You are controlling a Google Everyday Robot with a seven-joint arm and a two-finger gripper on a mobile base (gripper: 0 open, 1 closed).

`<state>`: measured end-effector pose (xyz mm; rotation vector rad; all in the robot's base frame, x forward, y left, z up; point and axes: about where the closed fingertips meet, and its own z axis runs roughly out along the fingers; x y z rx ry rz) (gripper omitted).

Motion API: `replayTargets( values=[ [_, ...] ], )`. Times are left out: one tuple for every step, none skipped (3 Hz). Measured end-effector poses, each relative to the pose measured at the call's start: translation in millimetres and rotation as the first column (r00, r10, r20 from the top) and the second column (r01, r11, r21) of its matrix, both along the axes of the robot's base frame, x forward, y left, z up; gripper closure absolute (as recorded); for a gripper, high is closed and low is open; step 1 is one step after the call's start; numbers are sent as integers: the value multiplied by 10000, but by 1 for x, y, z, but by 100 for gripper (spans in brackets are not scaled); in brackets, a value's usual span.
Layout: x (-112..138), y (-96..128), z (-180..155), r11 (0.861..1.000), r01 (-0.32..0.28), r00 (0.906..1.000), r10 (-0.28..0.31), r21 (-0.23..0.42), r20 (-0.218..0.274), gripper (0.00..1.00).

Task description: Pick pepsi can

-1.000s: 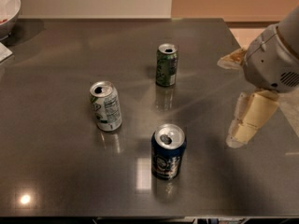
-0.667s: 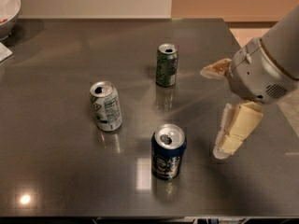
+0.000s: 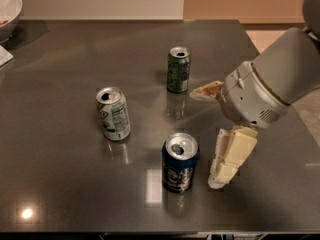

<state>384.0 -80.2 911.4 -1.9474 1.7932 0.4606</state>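
The pepsi can [image 3: 180,164], dark blue with a silver top, stands upright near the front middle of the dark table [image 3: 60,184]. My gripper [image 3: 211,134] is just to the right of it, low over the table, and is open and empty. One cream finger [image 3: 229,158] is beside the can's right side. The other finger [image 3: 205,91] points left, farther back, near the dark green can. The can is not between the fingers.
A dark green can [image 3: 178,70] stands behind the pepsi can. A white can with green print [image 3: 113,114] stands to its left. A white bowl [image 3: 7,9] sits at the far left corner. The table's right edge runs under my arm.
My gripper has moved left and a little forward, from the table's right side to just beside the pepsi can. The cans have not moved.
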Motion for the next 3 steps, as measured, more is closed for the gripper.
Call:
replayTargets(
  values=[
    [-10,11,-8,9990,-387,9989,393,229,-243,0],
    [-19,19,-13,9968,-679,9966,697,415,-438,0],
    [-25,27,-16,9943,-886,9942,920,600,-562,0]
  ],
)
